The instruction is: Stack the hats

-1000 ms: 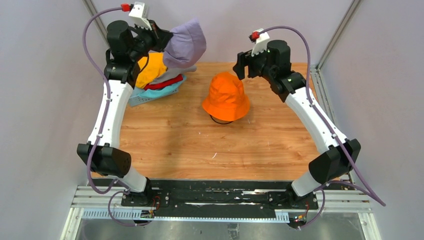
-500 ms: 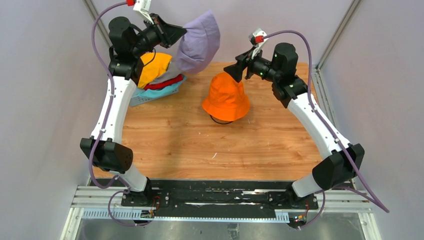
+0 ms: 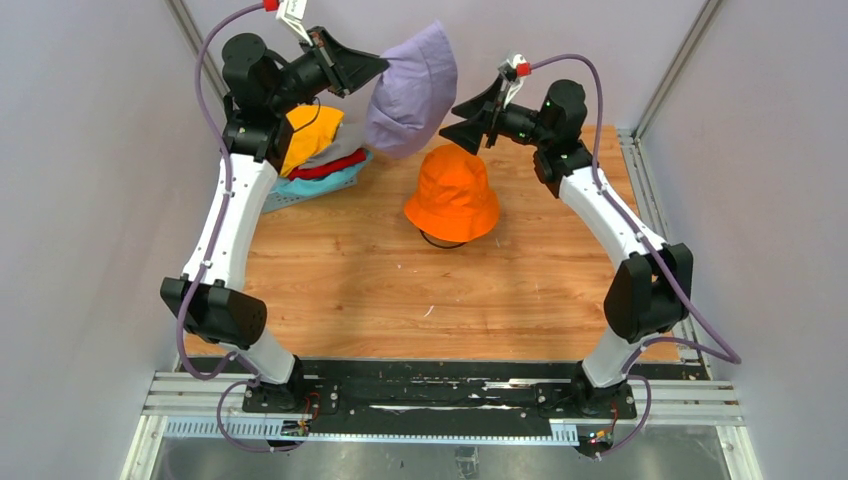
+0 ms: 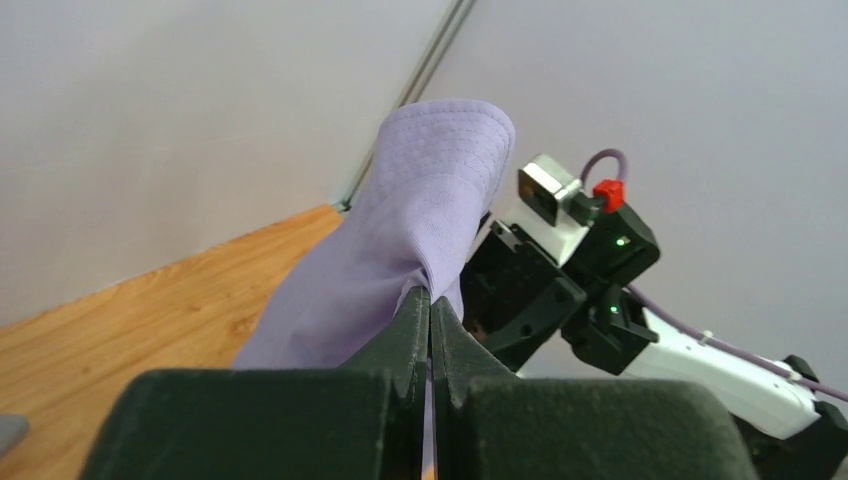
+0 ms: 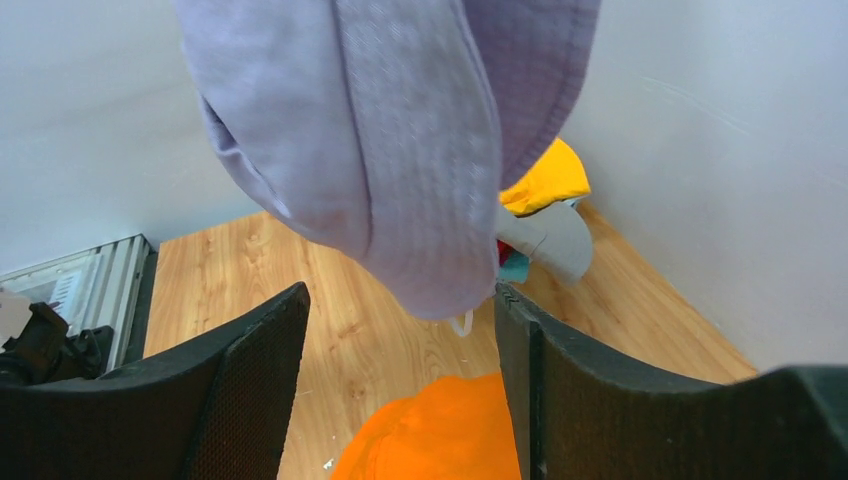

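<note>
Change since earlier frame: the left pincer (image 3: 378,70) has carried the lavender hat (image 3: 412,90) from above the basket (image 3: 278,199) toward the middle of the far edge of the counter (image 3: 350,285). The right pincer (image 3: 458,120) has swung in and up to meet it.
Left pincer: pressed together on a fold of the lavender hat, which hangs in the air.
Right pincer: spread, with the hat's lower edge hanging just in front of its fingertips (image 5: 250,350). We cannot tell whether they touch it.
Orange hat (image 3: 452,192): sits on the counter's far half, midway between the side edges, below and just nearer than the hanging hat.
Remaining hats (image 3: 305,135): piled in the basket at the far left corner.
Step in hand (our judgement): take a second hold on the brim.
Method: we close on one layer of brim opposite the left hold, draw the opening wide, then centre it over the orange crown before lowering.
Risk: pinching both layers keeps the hat shut.
</note>
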Action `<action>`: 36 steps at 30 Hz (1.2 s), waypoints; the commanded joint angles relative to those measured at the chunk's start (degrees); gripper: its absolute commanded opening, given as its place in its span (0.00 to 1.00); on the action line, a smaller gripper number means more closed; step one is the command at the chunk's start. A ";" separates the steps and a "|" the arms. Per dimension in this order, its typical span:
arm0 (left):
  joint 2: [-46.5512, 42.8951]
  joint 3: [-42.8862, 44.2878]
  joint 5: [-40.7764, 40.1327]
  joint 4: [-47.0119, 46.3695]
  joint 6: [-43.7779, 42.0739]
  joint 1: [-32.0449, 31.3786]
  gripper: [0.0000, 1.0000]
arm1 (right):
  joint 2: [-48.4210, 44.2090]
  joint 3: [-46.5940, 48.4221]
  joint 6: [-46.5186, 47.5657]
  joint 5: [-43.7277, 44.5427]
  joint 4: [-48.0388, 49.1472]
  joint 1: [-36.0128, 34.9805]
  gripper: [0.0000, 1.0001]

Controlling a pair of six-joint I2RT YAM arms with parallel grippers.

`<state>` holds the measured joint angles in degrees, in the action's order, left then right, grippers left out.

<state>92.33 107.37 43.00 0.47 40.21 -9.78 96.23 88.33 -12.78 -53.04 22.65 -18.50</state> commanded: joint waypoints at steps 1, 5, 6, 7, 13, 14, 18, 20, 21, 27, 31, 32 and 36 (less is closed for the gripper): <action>-3.05 0.36 1.88 -2.42 1.73 -0.28 0.00 | 2.04 2.59 -5.03 -4.94 9.15 2.06 0.67; -3.41 -0.45 1.86 -2.41 1.58 -0.41 0.00 | 4.90 3.84 -9.50 -6.99 14.34 3.00 0.62; -3.47 -0.70 1.83 -2.44 1.56 -0.41 0.00 | 5.61 4.39 -10.52 -7.45 15.48 2.99 0.61; -3.41 -0.94 1.79 -2.46 1.47 -0.49 0.00 | 6.35 4.87 -11.96 -8.04 16.95 3.02 0.60; -3.00 -1.87 1.58 -2.42 1.31 -0.68 0.00 | 11.27 8.15 -20.12 -9.98 26.20 3.03 0.59; -3.01 -2.01 1.54 -2.47 1.19 -0.68 0.00 | 12.10 8.78 -21.80 -10.25 27.90 3.03 0.57; -2.46 -1.92 1.24 -2.57 1.15 -0.68 0.00 | 14.32 10.14 -28.66 -11.45 34.86 3.03 0.42; -1.93 -1.63 1.10 -2.56 1.27 -0.67 0.00 | 14.89 10.46 -30.07 -11.77 35.97 2.98 0.28; -1.69 -1.53 1.06 -2.52 1.21 -0.65 0.00 | 14.95 10.55 -30.37 -12.03 36.03 2.97 0.22; 0.20 -0.50 -0.04 -1.89 1.03 -0.68 0.00 | 13.82 9.69 -30.81 -12.53 36.04 3.02 0.00; 2.67 4.43 -5.65 6.50 -3.57 -0.68 0.00 | 12.90 9.89 -32.54 -12.04 33.80 3.01 0.01; 3.40 6.23 -8.58 10.10 -5.03 -0.68 0.00 | 12.90 10.31 -33.67 -11.97 33.03 2.93 0.01; 6.76 12.72 -20.18 21.22 -9.67 -0.68 0.00 | 12.49 11.38 -39.05 -12.93 32.94 2.08 0.01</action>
<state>96.60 113.80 35.03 9.82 36.25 -10.07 111.24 96.84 -45.89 -64.55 54.48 -16.05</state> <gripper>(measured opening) 0.010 0.015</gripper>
